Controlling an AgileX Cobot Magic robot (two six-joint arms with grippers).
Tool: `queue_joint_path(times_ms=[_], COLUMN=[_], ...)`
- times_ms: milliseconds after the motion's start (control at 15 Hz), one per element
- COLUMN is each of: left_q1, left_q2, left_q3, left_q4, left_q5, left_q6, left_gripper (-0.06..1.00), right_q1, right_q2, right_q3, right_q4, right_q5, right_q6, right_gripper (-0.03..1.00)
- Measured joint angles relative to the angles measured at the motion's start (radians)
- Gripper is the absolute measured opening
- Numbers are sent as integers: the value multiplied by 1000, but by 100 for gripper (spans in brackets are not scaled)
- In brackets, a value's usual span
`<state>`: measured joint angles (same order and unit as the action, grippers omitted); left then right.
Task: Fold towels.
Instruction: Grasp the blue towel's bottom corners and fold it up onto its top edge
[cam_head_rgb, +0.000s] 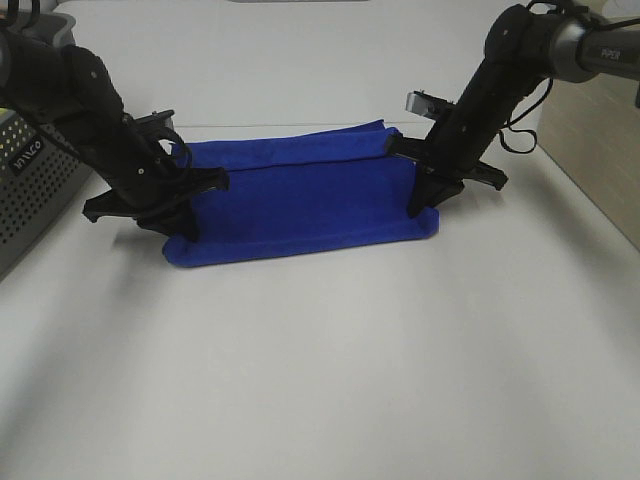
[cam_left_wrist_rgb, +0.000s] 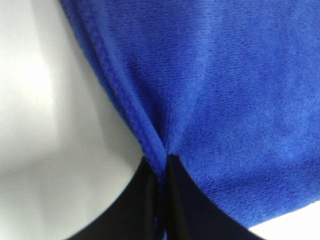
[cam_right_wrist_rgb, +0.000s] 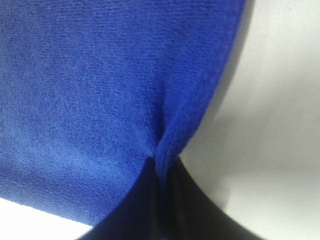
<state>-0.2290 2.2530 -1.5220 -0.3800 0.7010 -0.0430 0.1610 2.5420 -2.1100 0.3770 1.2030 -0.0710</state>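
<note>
Clamping opposite short ends of towel (cam_head_rgb: 300, 205) tight in left gripper (cam_head_rgb: 192, 186) and right gripper (cam_head_rgb: 424, 188), holding its long axis straight between them.

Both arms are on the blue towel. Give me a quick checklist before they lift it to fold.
1. Left fingers shut on the royal-blue plush rectangular towel, at its stitched edge: ok.
2. Right fingers shut on the opposite short edge: ok.
3. Grips roughly opposite each other: ok.
4. Towel lying flat: not ok, the near long edge is curled up.
5. Layers caught in each pinch: cannot tell.
</note>
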Motion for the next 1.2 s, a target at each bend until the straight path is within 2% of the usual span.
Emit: queue_joint_path(times_ms=[133,267,467,667,800,933,1067,1200], left_q1=[-10,-29,-64,-80,-80,-80,-75,-35], left_q2=[-24,-64,-113,-145,-147,-147,-147,-123], left_q3=[17,77,205,262,229,147,53,-48], left_q4=[15,21,17,-6,-11,-8,-7,-11], left_q5=[49,52,61,91,151,172,193,224], left_q6=[0,0,0,0,-1,-12,-41,-68], left_gripper=[3,3,3,3,3,3,3,3], right_q1=[1,1,1,2,2,2,2,2], right_q2=[-68,-178,-310,-378,-402,-403,-401,-365], right_q3=[101,275,587,762,757,683,578,415], right_q4=[2,3,18,21,17,4,-8,-11], right_q5=[1,-7,-109,-187,-195,-196,-190,-144], right_q6=[6,6,5,-6,-30,-31,-31,-31], right_gripper=[0,0,0,0,0,0,0,0])
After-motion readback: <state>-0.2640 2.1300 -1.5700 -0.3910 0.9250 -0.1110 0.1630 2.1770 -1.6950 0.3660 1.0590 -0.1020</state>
